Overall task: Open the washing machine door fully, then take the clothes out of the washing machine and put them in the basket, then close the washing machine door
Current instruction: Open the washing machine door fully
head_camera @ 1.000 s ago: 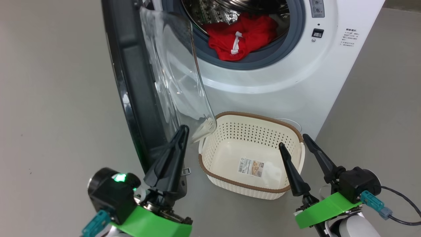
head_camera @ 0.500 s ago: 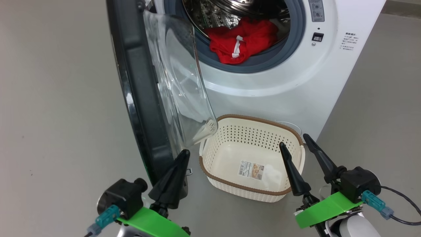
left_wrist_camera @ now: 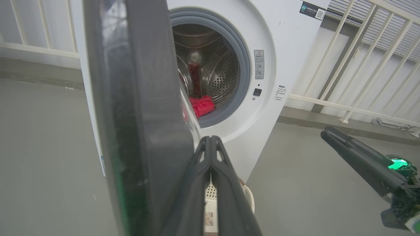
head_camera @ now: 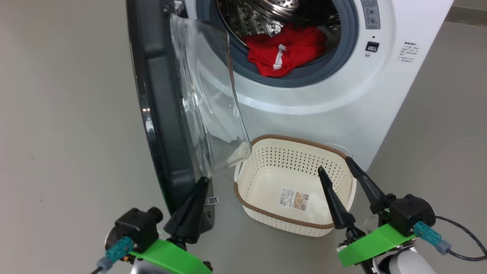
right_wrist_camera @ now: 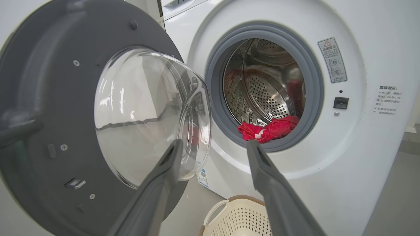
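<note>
**Standing open: the washing machine door (head_camera: 163,114), clothes (head_camera: 289,51) lying in the drum (head_camera: 266,15)**

The door was seen swung well out from the white washing machine (head_camera: 342,102). Its black rim was turned edge-on in the head view, and its clear glass bowl (head_camera: 213,106) bulged towards the basket (head_camera: 274,222). The red clothes, marked with a white band, were found bunched at the front of the steel drum, resting against the grey gasket (head_camera: 323,72).

The cream basket was set on the floor (head_camera: 68,152) just before the machine. A sticker (head_camera: 293,198) was stuck to its bottom, and its left rim lay under the lower edge of the glass bowl.

The left gripper (head_camera: 204,179) was held with its two dark fingers pressed fully together, and nothing was gripped between them. Its tip was placed just beside the door's lower edge. Whether the door was touched could not be told.

The right gripper (head_camera: 334,164) was held with its fingers spread wide, and nothing was held between them. It was poised over the basket's near right corner and pointed towards the drum opening, well short of the clothes.
</note>
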